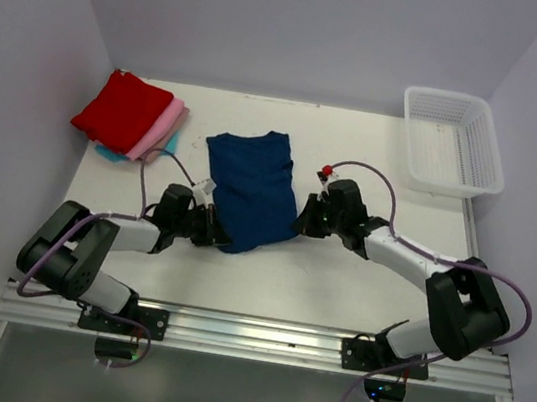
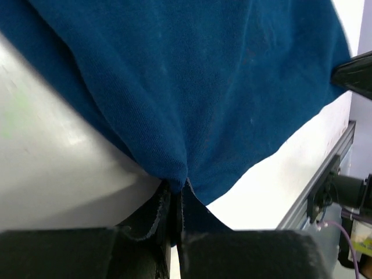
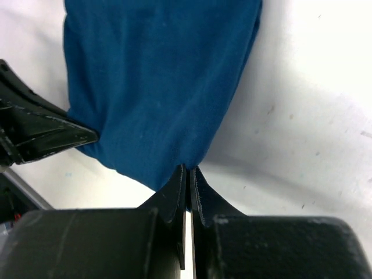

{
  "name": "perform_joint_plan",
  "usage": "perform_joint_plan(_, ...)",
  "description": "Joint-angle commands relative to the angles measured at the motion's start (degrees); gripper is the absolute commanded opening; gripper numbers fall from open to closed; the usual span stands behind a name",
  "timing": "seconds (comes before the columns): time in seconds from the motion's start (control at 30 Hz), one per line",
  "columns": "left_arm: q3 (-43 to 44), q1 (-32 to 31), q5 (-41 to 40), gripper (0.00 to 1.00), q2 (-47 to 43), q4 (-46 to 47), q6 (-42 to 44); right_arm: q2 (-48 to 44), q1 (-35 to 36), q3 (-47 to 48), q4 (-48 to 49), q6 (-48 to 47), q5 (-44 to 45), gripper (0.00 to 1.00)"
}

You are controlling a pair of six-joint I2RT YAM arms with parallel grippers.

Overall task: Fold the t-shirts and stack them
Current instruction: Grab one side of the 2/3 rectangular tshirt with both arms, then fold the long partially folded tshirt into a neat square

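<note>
Two claws are pinching the navy t-shirt [image 1: 250,190] at its near end. The left claw [image 2: 174,195] is gripping a bunched fold at the near left corner. The right claw [image 3: 189,177] is nipping the near right edge, its jaws pressed together with only cloth between them. The shirt is lying flat in the middle of the tabletop [image 1: 356,290], narrow and long, with its far end pointing toward the back wall. At the far left, well apart from it, the red t-shirt [image 1: 123,111] is sitting on top of the pink t-shirt [image 1: 164,132] and the teal t-shirt [image 1: 108,152] in a folded pile. The white basket [image 1: 453,140] is standing at the far right corner.

The cloth is looking soft, light and limp, so I am expecting it to sag between the two grips and drag a little on the tabletop rather than slide cleanly. Nothing here is fragile. Such thin pinches may be catching only some of the layers, though, leaving the lower ones free to slip out once raised. The two corners of the near edge are looking like the right places to hold, lifted level together and carried toward the far end to halve the shirt.
</note>
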Motion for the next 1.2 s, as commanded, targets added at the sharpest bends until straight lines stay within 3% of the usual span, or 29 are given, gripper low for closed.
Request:
perform_joint_plan(0.0, -2.09, -2.76, -2.39, 0.07, -6.13, -11.89, 1.17, -6.58, 2.13, -3.04, -3.50, -1.54, 0.66, 0.00)
perform_joint_plan(0.27, -4.03, -8.92, -6.53, 0.08, -30.36, -27.89, -3.14, -20.13, 9.15, -7.53, -11.41, -0.04, 5.14, 0.00)
perform_joint_plan(0.4, -3.24, -9.80, -8.11, 0.04, -40.76, -37.46, -4.46, -26.90, 11.62, -8.50, -15.62, 1.45, 6.81, 0.00)
perform_joint_plan(0.57, -1.31, -10.15, -11.71, 0.00, -48.68, -40.30, -4.03, -31.83, 12.33, -7.80, -19.15, 1.63, 9.18, 0.00)
perform_joint_plan(0.73, 1.07, -10.15, -17.33, 0.00, -44.30, -37.32, 0.54, -28.15, 12.33, -3.51, -19.50, -1.53, 14.45, 0.00)
perform_joint_plan(0.93, 5.46, -9.98, -21.99, 0.00, -32.98, -28.01, 4.58, -19.55, 12.07, 3.27, -17.22, -4.96, 21.13, 0.00)
perform_joint_plan(1.17, 8.89, -4.72, -19.98, 0.00, -24.70, -18.96, 7.31, -8.55, 7.94, 12.75, -13.53, -8.74, 20.63, 0.00)
